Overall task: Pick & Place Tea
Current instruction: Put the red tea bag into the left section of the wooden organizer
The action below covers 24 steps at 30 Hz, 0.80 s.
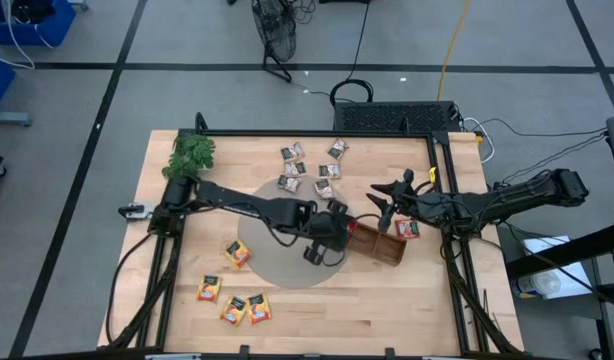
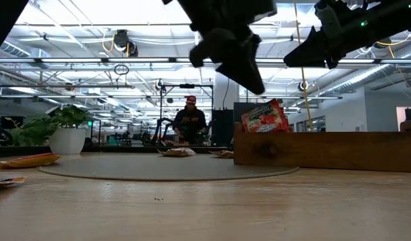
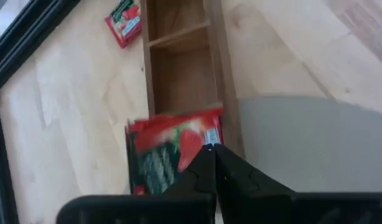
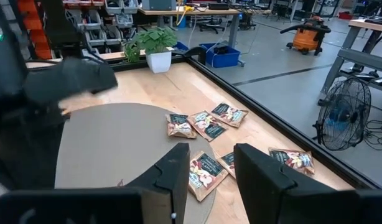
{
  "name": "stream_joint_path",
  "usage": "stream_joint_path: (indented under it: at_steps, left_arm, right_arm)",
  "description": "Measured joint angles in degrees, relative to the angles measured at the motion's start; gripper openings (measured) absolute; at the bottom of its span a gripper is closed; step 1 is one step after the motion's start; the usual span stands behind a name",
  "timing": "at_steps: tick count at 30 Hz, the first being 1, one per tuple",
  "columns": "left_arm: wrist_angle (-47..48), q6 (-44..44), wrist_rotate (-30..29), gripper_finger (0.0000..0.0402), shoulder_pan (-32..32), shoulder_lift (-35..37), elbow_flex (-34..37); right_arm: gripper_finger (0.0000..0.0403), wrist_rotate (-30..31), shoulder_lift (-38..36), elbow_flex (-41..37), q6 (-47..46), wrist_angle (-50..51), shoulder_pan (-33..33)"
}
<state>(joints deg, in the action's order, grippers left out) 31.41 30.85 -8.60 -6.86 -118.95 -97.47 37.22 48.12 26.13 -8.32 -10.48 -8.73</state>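
Closest to your left wrist camera, the left gripper (image 3: 211, 155) has its fingers pressed together with nothing between them, and just past the tips a red sachet (image 3: 173, 155) lies across the near end of the wooden compartment tray (image 3: 216, 74). Beyond it you see two bare compartments of that tray, and a second red sachet (image 3: 124, 22) lies on the table (image 3: 60, 118) beside the tray's far end. From above, your left gripper hangs over the edge of the round grey mat (image 1: 262, 245) at the tray's near end. Your right gripper (image 1: 385, 203) hovers beyond the tray with fingers apart, holding nothing. Grey-white sachets (image 1: 309, 168) lie beyond both grippers; orange-yellow sachets (image 1: 234, 295) lie to the left arm's near side.
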Motion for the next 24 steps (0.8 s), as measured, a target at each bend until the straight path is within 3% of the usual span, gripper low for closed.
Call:
stream_joint_path:
  at_steps: [6,24]
  left_arm:
    - [1.89,0.07,1.14,0.0002,2.16,-5.80,-2.56]
    - [-0.42,-3.20,2.84,0.0001,3.53,-10.56,-3.41]
  right_arm:
    - [0.0110,-0.01,0.00,0.00,-0.59,-0.02,0.00]
    - [0.0111,-0.03,0.01,0.00,-0.46,0.19,0.00]
